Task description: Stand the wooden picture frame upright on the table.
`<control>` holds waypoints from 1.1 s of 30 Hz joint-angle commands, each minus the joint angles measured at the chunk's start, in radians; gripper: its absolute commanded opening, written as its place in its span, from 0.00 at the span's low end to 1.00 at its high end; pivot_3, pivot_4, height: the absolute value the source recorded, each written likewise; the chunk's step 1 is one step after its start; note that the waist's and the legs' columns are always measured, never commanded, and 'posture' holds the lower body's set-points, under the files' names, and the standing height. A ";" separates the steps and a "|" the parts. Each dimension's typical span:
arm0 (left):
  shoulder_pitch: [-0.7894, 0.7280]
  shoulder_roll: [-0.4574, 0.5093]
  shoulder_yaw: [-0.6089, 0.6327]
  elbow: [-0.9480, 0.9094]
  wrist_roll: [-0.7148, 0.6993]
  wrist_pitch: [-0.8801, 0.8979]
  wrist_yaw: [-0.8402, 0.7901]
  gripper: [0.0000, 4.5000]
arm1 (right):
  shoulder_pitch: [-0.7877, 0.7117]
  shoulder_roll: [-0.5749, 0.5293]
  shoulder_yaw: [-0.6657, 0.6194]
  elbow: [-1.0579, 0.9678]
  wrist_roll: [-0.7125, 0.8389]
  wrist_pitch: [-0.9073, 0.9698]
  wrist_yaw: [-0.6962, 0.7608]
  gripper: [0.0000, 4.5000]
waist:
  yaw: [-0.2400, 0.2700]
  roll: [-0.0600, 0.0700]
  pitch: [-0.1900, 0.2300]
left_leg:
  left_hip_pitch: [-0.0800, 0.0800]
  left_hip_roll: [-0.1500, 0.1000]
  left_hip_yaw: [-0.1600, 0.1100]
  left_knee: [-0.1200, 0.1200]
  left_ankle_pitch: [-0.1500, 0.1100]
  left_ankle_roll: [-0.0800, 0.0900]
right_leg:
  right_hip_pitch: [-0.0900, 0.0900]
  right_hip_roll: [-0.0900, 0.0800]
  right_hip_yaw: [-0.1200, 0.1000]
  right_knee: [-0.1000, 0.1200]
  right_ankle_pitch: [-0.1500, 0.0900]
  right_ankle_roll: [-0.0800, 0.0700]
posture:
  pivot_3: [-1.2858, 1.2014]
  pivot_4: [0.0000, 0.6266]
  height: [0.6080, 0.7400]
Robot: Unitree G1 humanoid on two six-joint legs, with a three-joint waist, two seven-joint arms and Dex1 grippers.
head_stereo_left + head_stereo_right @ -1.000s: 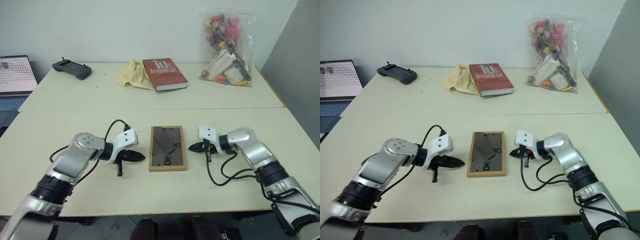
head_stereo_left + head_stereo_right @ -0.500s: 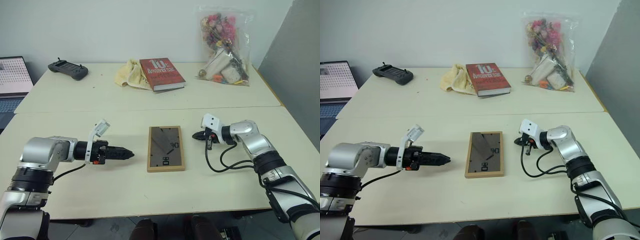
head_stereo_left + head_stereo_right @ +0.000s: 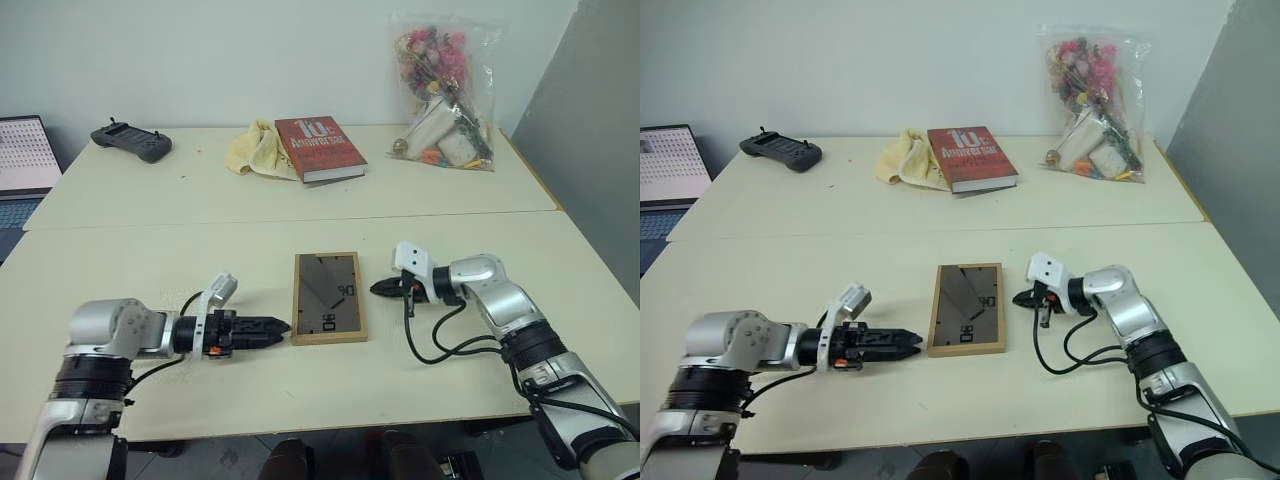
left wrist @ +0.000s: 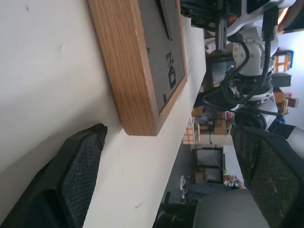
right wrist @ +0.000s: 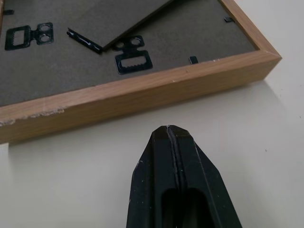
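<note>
Lying face down on the table (image 3: 150,230), just nearer the robot than the seam, the wooden picture frame (image 3: 328,297) shows its dark back panel with the stand folded flat. The left gripper (image 3: 272,327), fingers spread, points at the frame's near left corner; the right gripper (image 3: 380,288), pinched shut on nothing, sits just beside the frame's right edge. The frame looks light, rigid and likely to slide, with a breakable face; pinching across the wooden rim seems safest.

My head pair is looking down over the table (image 3: 150,215); my wrist cameras are sitting close, both facing the wooden picture frame (image 5: 142,97) from opposite sides.
</note>
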 commanded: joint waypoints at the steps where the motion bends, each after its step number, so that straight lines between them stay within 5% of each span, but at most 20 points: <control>1: -0.012 -0.054 -0.076 0.133 0.103 -0.134 0.056 0.99 | -0.004 0.028 0.021 -0.046 -0.007 0.011 -0.012 0.00 | 0.008 0.004 -0.004 | 0.001 -0.001 0.000 0.000 0.000 0.000 | 0.001 0.000 0.000 0.000 0.000 0.000 | 0.52 0.24 1.00; 8: -0.087 -0.154 -0.121 0.217 0.118 -0.178 0.054 0.99 | -0.010 0.070 0.041 -0.057 -0.017 0.021 -0.034 0.00 | 0.032 0.011 -0.009 | 0.024 -0.003 -0.002 -0.002 -0.003 0.006 | 0.024 -0.001 -0.002 -0.002 0.000 0.001 | 0.52 0.24 1.00; 15: -0.116 -0.204 -0.089 0.161 0.081 -0.143 0.050 0.99 | -0.004 0.081 0.038 -0.068 -0.019 0.029 -0.052 0.00 | 0.034 0.011 -0.009 | 0.027 -0.004 -0.003 -0.002 -0.003 0.006 | 0.028 -0.002 -0.002 -0.002 -0.001 0.002 | 0.52 0.24 1.00; 25: -0.076 -0.155 0.003 0.048 0.021 -0.074 0.077 0.54 | 0.017 0.053 -0.004 -0.068 -0.016 0.021 -0.099 0.00 | 0.013 0.008 -0.007 | 0.014 -0.003 -0.004 -0.001 -0.003 0.005 | 0.015 -0.002 0.001 -0.002 -0.003 0.003 | 0.52 0.24 1.00; 33: -0.170 -0.263 0.282 -0.158 -0.135 0.115 0.282 0.25 | -0.056 -0.021 -0.134 -0.113 0.049 0.094 -0.132 0.00 | 0.009 0.002 -0.003 | 0.008 -0.004 -0.005 -0.001 -0.003 0.005 | 0.009 -0.002 0.000 -0.001 -0.002 0.003 | 0.52 0.24 1.00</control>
